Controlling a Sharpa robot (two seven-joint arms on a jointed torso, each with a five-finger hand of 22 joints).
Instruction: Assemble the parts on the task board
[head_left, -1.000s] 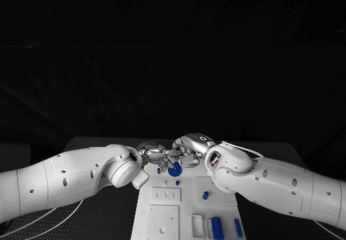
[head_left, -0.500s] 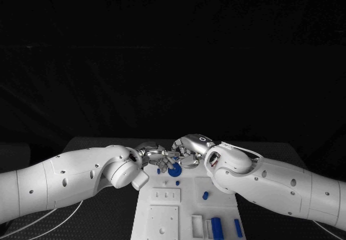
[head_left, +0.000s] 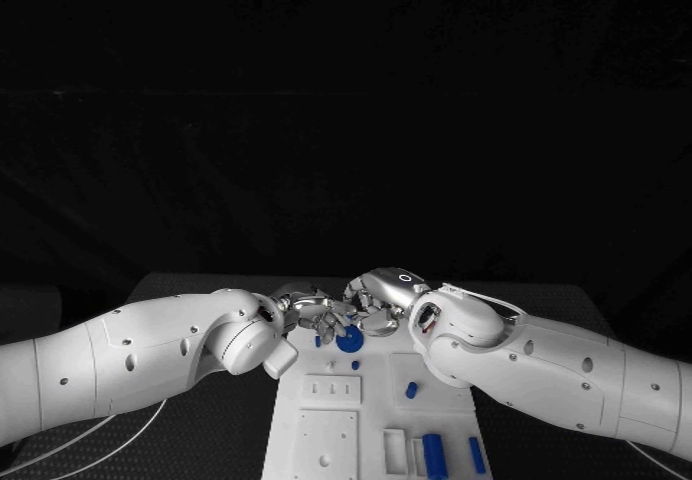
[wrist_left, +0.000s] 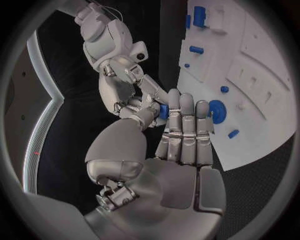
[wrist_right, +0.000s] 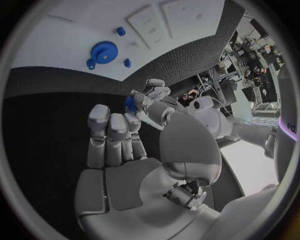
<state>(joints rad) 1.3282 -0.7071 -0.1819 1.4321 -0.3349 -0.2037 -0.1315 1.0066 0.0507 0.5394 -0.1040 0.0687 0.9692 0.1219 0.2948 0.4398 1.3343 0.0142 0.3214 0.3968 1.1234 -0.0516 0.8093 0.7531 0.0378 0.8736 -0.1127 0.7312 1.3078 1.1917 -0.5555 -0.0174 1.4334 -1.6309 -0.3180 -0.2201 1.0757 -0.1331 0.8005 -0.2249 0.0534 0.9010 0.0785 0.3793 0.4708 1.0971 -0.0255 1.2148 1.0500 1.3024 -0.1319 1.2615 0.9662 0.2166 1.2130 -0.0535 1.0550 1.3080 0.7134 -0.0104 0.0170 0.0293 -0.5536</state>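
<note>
Head view: both hands meet at the far end of the board (head_left: 329, 440). A gear (head_left: 349, 339) already lies flat on it just below them; several pegs (head_left: 433, 455) lie loose at its near end, long axes along the board, so most remains. The left hand (head_left: 307, 312) and right hand (head_left: 378, 300) together pinch a small blue part (wrist_right: 130, 103); its pointing is unclear.
</note>
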